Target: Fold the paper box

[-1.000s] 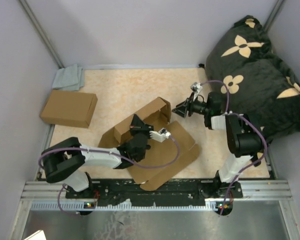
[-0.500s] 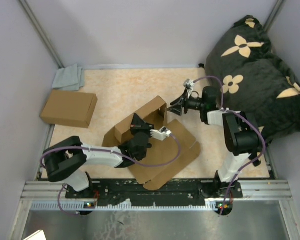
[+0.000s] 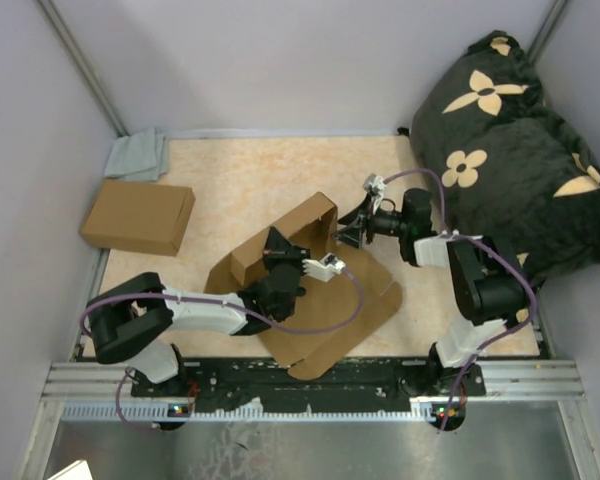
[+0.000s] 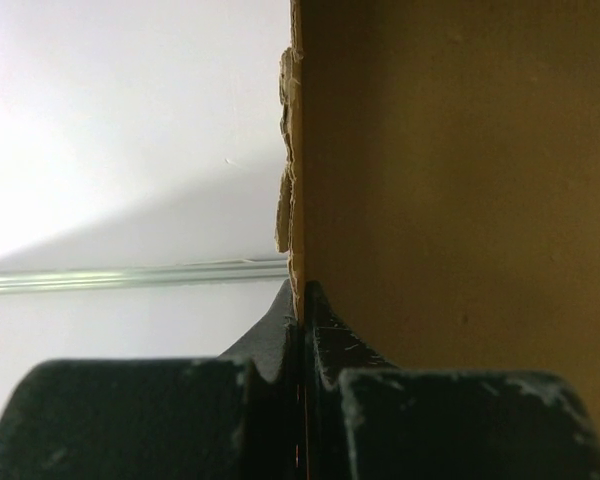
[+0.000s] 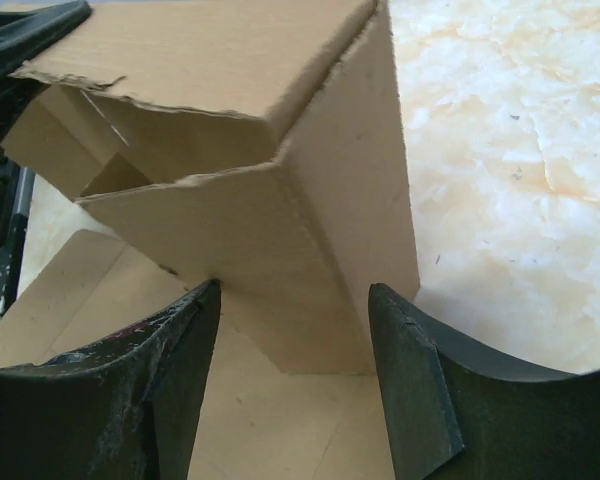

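Mottled beige table [image 3: 230, 170] fills the booth; the paper box [image 3: 365, 290] lies half-folded on its near middle; the left gripper [image 4: 302, 300] is clamped on the box's upright wall; the right gripper [image 5: 292, 292], fingers apart, straddles the box's right corner; a second box [image 3: 137, 217] sits well left of the paper box.

From your left wrist cam the paper box [image 4: 460, 200] runs off the top and right edges, so you only get one bare panel. Overhead, the tips of the left claw [image 3: 274, 246] get lost in shadow at the raised wall. The right claw [image 3: 349, 232] is easy to make out, right against the cardboard. The pillow [image 3: 520, 150] is clipped on the right.
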